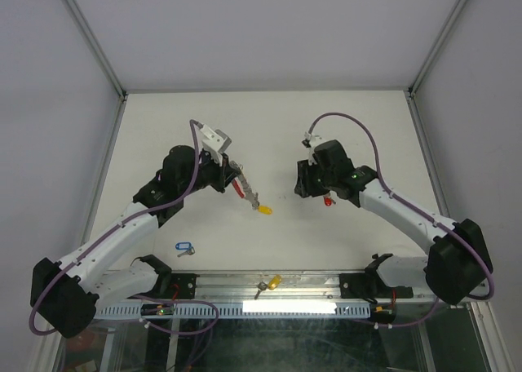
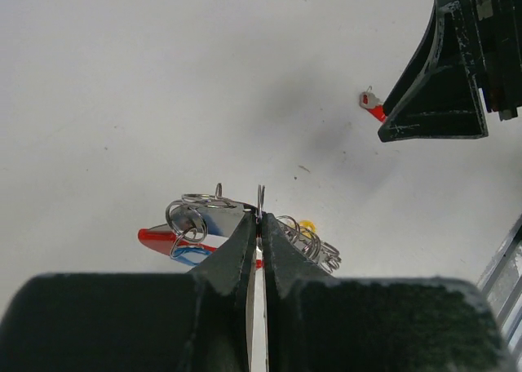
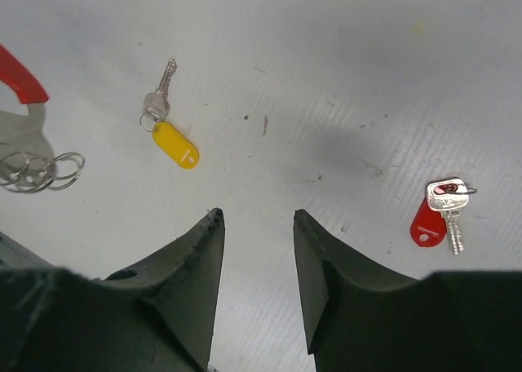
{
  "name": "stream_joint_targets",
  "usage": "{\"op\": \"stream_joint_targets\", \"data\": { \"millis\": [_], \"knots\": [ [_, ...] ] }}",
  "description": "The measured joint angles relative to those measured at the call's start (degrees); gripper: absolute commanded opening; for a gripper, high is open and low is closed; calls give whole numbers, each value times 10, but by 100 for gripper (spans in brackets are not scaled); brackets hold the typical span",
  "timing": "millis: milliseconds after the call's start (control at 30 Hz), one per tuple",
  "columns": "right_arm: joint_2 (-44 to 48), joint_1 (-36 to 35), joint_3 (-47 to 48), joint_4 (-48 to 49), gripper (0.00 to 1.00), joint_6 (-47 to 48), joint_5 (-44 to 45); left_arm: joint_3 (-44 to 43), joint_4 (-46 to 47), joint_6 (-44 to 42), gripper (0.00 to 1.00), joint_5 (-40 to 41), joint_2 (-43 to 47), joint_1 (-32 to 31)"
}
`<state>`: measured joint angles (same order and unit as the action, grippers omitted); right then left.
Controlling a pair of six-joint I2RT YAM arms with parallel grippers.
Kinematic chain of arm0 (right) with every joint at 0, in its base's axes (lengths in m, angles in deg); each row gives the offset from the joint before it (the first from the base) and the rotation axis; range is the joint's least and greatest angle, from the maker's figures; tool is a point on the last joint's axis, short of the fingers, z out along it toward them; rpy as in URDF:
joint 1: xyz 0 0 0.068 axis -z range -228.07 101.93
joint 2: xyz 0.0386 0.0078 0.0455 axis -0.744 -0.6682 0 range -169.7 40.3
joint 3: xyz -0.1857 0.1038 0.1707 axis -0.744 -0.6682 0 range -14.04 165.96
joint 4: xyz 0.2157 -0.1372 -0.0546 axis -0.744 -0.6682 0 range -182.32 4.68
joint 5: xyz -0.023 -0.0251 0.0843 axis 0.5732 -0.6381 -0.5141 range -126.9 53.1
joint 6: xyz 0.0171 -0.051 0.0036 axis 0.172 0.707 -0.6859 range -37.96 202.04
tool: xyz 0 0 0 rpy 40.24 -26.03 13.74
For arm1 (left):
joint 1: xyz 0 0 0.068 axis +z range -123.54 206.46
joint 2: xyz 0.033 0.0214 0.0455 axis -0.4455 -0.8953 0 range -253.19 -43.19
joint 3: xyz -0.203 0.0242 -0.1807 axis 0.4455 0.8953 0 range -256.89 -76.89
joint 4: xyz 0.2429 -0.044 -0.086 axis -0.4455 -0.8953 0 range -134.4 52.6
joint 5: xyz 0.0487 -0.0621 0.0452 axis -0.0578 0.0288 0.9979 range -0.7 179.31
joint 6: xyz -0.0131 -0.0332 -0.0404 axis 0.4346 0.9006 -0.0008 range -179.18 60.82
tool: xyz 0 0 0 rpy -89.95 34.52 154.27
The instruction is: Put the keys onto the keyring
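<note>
The left arm [image 1: 122, 225] reaches from lower left toward mid-frame in the top view. The left gripper [image 2: 259, 223] is pinched tight on the keyring [image 2: 198, 214], seemingly by one metal ring. The right arm [image 1: 400, 209] bends in from lower right, wrist tipped down. The right gripper [image 3: 258, 219] is half spread and empty over the table [image 3: 342, 54]. A yellow key [image 3: 172, 132] lies near the rings, and a red key [image 3: 438, 215] lies at lower right of the right wrist view.

One keyring [image 1: 238, 188], one yellow key [image 1: 263, 210], a second yellow key [image 1: 273, 281], one red key [image 1: 329, 200], one blue key [image 1: 183, 247]
</note>
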<state>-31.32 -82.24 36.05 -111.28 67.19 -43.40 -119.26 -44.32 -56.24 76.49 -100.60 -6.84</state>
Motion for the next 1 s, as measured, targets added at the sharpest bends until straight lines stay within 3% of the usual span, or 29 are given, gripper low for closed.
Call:
{"op": "stream_joint_targets", "data": {
  "millis": [400, 600, 1000],
  "knots": [
    [-16, 24, -13, 2, 39, -71, 145, -44, -93, 14, 0, 40, -14, 0],
    [-24, 74, -38, 3, 38, -87, 151, -44, -89, 56, 0, 58, -12, 0],
    [-77, 127, -48, 9, 36, -102, 127, -12, -41, 57, 0, 51, 13, 0]
  ]
}}
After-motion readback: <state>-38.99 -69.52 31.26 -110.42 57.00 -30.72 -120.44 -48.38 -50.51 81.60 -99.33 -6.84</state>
